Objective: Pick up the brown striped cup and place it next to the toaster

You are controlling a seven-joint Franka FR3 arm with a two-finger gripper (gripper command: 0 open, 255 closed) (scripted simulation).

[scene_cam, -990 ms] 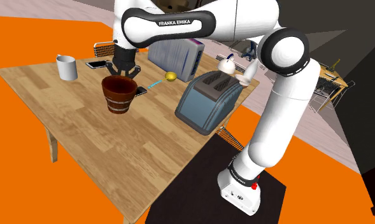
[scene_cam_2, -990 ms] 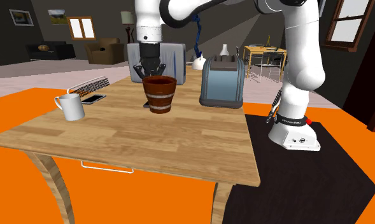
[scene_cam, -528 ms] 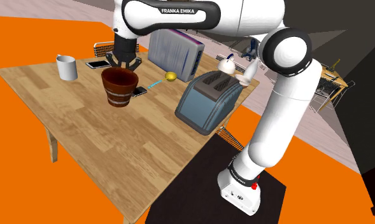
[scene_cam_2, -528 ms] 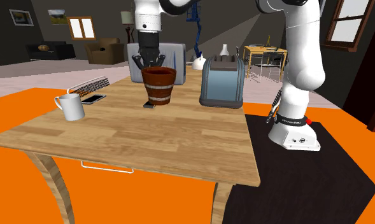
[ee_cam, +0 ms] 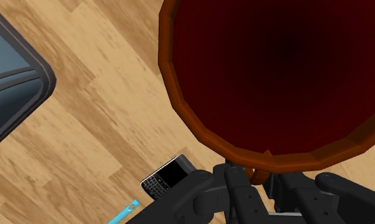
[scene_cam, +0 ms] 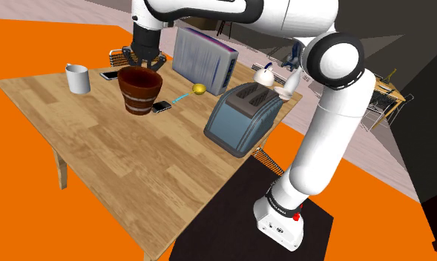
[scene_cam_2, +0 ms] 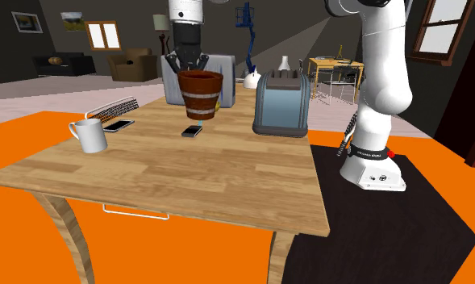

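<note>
Cup (scene_cam_2: 201, 93), brown with pale bands, pinched at its rim between the fingers (ee_cam: 237, 186) of the gripper (ee_cam: 256, 173). Hangs clear of the wooden table (scene_cam_2: 187, 173), a black phone (scene_cam_2: 193, 130) lying close below. Sits apart from the toaster (scene_cam_2: 282, 103), toward the shoulder view's left.

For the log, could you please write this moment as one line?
gripper: shut on brown banded wooden cup | cup: held above wooden table

A home: a toaster (scene_cam_2: 282, 105) and mug (scene_cam_2: 88, 135) on the wooden surface (scene_cam_2: 187, 173), with an armchair (scene_cam_2: 131, 63), sofa (scene_cam_2: 62, 63) and framed pictures (scene_cam_2: 26, 22) behind.
</note>
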